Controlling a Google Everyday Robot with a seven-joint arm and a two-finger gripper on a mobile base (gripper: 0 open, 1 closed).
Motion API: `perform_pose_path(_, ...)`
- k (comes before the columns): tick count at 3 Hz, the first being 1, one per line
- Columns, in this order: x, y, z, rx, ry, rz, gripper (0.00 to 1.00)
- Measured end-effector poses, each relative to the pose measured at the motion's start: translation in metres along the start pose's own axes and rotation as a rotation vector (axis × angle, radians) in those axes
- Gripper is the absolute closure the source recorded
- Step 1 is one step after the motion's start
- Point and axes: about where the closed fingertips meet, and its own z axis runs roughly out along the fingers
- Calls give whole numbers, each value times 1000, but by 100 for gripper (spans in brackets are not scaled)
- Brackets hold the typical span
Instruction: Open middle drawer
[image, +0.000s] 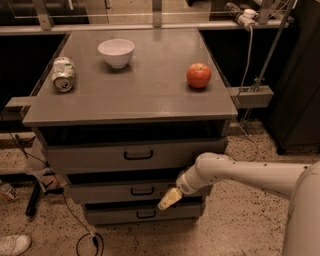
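1. Grey cabinet's surface (150, 95) across the upper half of the frame.
2. White arm (250, 175) reaching in from the lower right.
3. Middle drawer (100, 193) at lower centre, between top drawer (90, 157) and bottom drawer (110, 215), small black handle (142, 190) at its centre.
4. Gripper (169, 199) just right of that handle, low against the middle drawer's front; spread or pressed together, cannot tell.
5. On the surface: white bowl (116, 52) upper left, red apple (199, 75) right, crushed can (63, 74) far left.
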Motion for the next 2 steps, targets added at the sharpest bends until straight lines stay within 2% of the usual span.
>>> perform_pose_path(2, 10, 11, 6, -31, 33, 12, 0)
